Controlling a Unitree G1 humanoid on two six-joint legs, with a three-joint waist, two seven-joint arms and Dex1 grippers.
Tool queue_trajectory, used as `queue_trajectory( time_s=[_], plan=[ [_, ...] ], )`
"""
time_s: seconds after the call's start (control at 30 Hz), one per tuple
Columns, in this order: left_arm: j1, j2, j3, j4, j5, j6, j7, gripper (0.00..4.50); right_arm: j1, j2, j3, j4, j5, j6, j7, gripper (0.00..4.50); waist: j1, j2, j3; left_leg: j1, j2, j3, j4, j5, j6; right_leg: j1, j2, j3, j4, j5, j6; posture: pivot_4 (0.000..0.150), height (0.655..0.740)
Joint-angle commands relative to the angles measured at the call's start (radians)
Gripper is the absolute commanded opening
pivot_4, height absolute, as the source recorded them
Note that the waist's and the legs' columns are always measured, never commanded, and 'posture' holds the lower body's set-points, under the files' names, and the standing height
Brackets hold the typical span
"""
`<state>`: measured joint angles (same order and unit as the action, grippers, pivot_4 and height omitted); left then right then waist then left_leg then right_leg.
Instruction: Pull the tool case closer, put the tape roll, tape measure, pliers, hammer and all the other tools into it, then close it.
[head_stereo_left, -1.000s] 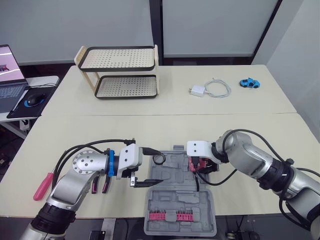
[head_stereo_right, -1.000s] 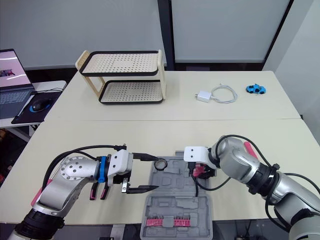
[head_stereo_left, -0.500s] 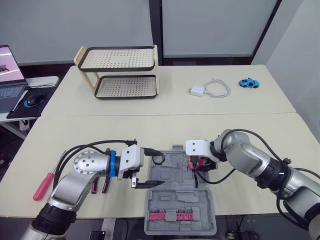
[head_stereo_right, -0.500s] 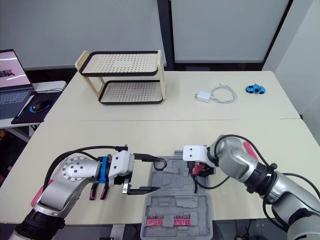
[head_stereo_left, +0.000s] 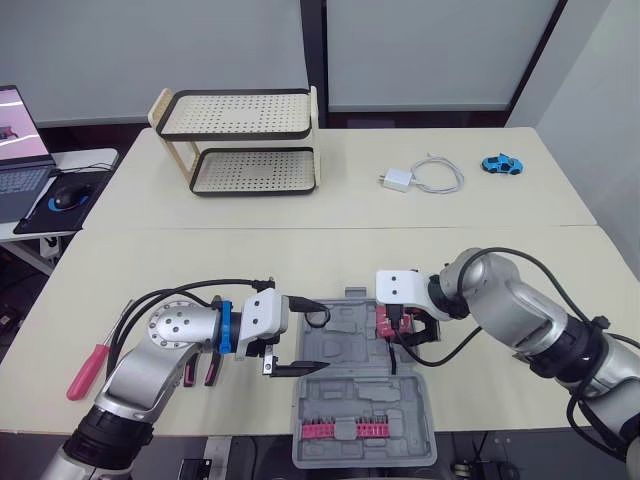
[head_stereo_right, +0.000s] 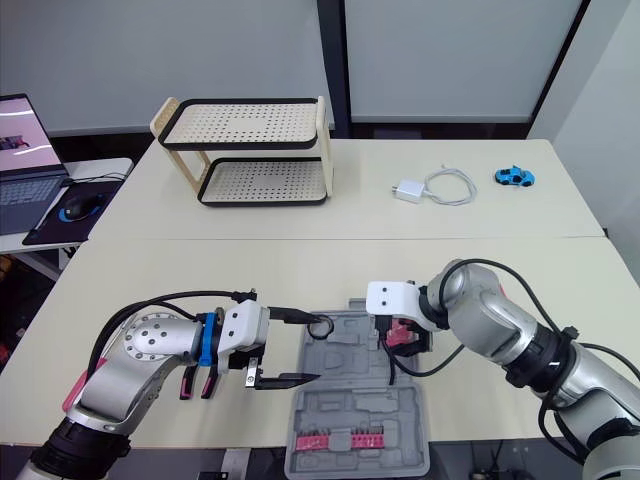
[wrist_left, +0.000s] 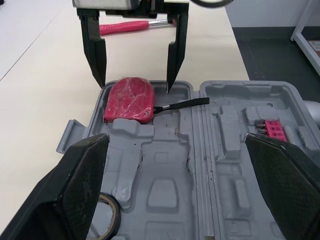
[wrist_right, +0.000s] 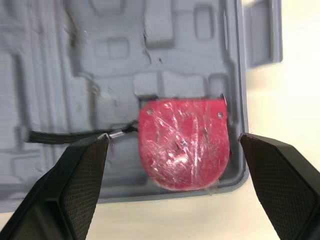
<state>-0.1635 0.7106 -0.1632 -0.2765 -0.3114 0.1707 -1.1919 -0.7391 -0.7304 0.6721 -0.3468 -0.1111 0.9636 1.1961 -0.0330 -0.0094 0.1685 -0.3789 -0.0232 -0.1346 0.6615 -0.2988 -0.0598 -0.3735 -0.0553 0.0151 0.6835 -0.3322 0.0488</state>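
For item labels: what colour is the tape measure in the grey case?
Red tape measure; clearest in right wrist view.

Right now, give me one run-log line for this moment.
tool case open | tape measure, tape roll inside | left gripper open | right gripper open | screwdriver on table

No legible txt, brand or nr anywhere. Tool case (head_stereo_left: 350, 395) mouldings are plain, red tape measure (wrist_left: 129, 100) shows no readable label, and laptop (head_stereo_left: 20, 140) screen at 10 o'clock is too small to read.
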Motion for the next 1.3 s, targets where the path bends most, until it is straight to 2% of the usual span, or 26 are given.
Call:
queue_trajectory(
  time_s=[0.03, 0.13, 0.23, 0.5, 0.67, 0.8, 1.07, 1.3],
  plan=[
    [-0.011, 0.003, 0.003, -0.025, -0.017, -0.001, -0.007, 4.50, 0.030, -0.007, -0.103, -0.069, 0.065, -0.004, -0.018, 4.46, 0.001, 0.000, 0.000, 0.000, 0.000, 0.000, 0.000, 0.000, 0.000, 0.000, 0.000, 0.000, 0.000, 0.000, 0.000, 0.150, 0.7400],
    [-0.010, 0.006, 0.009, -0.024, -0.021, -0.001, -0.008, 4.50, 0.090, -0.023, -0.146, -0.088, 0.084, -0.039, -0.048, 4.46, 0.001, 0.000, 0.000, 0.000, 0.000, 0.000, 0.000, 0.000, 0.000, 0.000, 0.000, 0.000, 0.000, 0.000, 0.000, 0.150, 0.7400],
    [-0.009, 0.010, 0.015, -0.022, -0.027, -0.001, -0.011, 4.50, 0.131, -0.028, -0.166, -0.104, 0.097, -0.057, -0.069, 3.88, 0.001, 0.000, 0.000, 0.000, 0.000, 0.000, 0.001, 0.000, 0.000, 0.000, 0.000, 0.000, 0.000, 0.000, 0.000, 0.150, 0.7400],
    [-0.023, 0.012, 0.019, -0.013, -0.029, 0.003, -0.021, 4.50, 0.167, -0.018, -0.187, -0.093, 0.116, -0.088, -0.121, 1.06, 0.000, 0.000, 0.000, 0.000, 0.000, 0.000, 0.000, 0.000, 0.000, 0.000, 0.000, 0.000, 0.000, 0.000, 0.000, 0.150, 0.7400],
    [-0.027, 0.014, 0.022, -0.008, -0.029, 0.002, -0.026, 4.50, 0.207, -0.014, -0.229, -0.089, 0.129, -0.148, -0.159, 1.06, 0.001, 0.000, 0.000, 0.000, 0.000, 0.000, 0.001, 0.000, 0.000, 0.000, 0.000, 0.000, 0.000, 0.000, 0.000, 0.150, 0.7400],
    [-0.034, 0.012, 0.024, -0.006, -0.035, 0.002, -0.028, 4.50, 0.322, 0.008, -0.337, -0.057, 0.150, -0.355, -0.236, 1.06, 0.001, 0.000, 0.000, 0.000, 0.000, 0.000, 0.001, 0.000, 0.000, 0.001, 0.000, 0.000, 0.000, 0.000, 0.000, 0.150, 0.7400],
    [-0.068, 0.004, 0.015, 0.003, -0.053, 0.015, -0.034, 4.50, 0.534, 0.039, -0.473, 0.045, 0.217, -0.570, -0.273, 1.06, 0.002, 0.000, 0.000, 0.000, -0.001, 0.001, 0.001, 0.000, 0.000, 0.002, 0.000, 0.000, 0.001, 0.000, 0.000, 0.150, 0.7400],
    [-0.081, 0.006, 0.014, 0.003, -0.058, 0.031, -0.039, 4.50, 0.538, 0.105, -0.470, 0.164, 0.216, -0.664, -0.301, 1.06, -0.003, 0.000, 0.000, 0.002, -0.001, 0.002, 0.001, 0.000, 0.000, 0.001, 0.001, 0.001, 0.004, 0.000, 0.000, 0.150, 0.7400]
  ],
)
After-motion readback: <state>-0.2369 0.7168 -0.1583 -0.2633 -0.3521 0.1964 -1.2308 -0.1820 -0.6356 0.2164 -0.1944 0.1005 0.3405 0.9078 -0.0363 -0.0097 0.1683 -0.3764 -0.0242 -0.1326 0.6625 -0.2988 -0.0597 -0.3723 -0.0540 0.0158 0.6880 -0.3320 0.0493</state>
